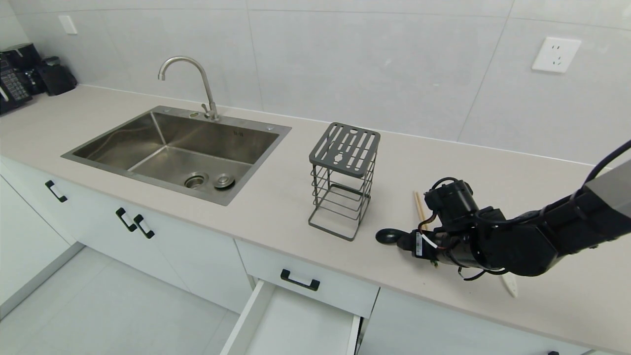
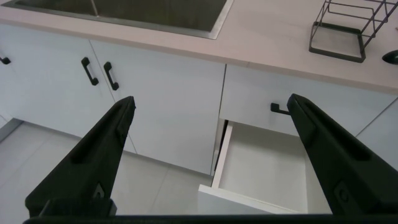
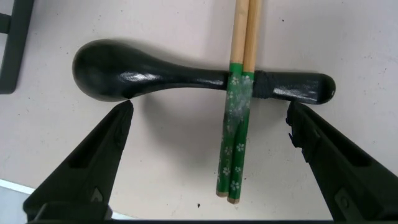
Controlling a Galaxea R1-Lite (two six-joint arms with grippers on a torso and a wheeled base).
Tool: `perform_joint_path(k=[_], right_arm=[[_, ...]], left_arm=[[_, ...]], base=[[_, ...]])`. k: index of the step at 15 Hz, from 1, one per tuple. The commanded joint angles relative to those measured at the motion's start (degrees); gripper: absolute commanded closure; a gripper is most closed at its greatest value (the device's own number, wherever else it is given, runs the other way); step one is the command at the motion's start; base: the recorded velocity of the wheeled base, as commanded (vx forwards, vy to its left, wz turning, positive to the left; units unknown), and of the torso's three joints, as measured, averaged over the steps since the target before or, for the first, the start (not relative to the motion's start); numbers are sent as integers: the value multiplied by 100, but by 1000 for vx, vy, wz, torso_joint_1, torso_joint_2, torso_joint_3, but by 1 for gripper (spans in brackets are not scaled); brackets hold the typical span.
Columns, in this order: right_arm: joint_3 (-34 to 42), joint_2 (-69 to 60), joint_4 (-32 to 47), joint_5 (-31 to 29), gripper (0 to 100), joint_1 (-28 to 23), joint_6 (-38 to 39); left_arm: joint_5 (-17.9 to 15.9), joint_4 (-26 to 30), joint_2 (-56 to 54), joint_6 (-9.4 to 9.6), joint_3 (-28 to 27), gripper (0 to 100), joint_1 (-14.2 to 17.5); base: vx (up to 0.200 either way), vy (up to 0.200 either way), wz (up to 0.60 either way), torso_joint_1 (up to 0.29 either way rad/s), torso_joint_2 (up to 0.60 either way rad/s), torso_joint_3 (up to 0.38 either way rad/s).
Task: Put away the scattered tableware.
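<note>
Where the counter [image 1: 276, 197] runs right of the rack [image 1: 344, 180], a black spoon [image 3: 155, 78] lies flat, its bowl pointing toward the rack and near the rack's base. Two chopsticks [image 3: 239, 124] lie side by side across the spoon's handle, touching it. Their green flowered ends (the ones toward the counter's front) reach well past the handle, and their plain wood ends point toward the wall.

The right claw [image 3: 208, 112] hangs over this crossing with its fingers [image 3: 93, 162] spread wide, gripping nothing.

Under the right arm, near the counter's front edge, a small white item [image 1: 510, 285] pokes out (what it is I cannot tell).

The left claw [image 2: 211, 102] sits out in front of the cabinets. Its fingers [image 2: 99, 149] are also wide apart, with nothing between them. Past it a drawer [image 2: 261, 168] stands pulled open, roughly under the rack.

The sink [image 1: 172, 148] is set into the counter left of the rack, well apart from the spoon and chopsticks.
</note>
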Motion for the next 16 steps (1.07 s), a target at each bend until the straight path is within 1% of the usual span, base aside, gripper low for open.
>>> perform_joint_path(k=[1, 4, 5, 11, 16], right_arm=[[-5, 4, -1, 4, 0, 3, 1], [-40, 21, -1, 4, 0, 12, 1], [-49, 39, -1, 4, 100, 12, 10], [-13, -5, 8, -5, 100, 3, 54], [189, -691, 8, -14, 100, -50, 62]], left_arm=[[-4, -1, 9, -1, 0, 0, 0], [4, -1, 9, -1, 0, 0, 0], [-4, -1, 9, -1, 0, 0, 0], [-4, -1, 9, -1, 0, 0, 0], [-4, -1, 9, -1, 0, 0, 0]], base=[[0, 0, 0, 0, 0, 0], [0, 0, 0, 0, 0, 0], [0, 0, 0, 0, 0, 0], [0, 0, 0, 0, 0, 0], [0, 0, 0, 0, 0, 0]])
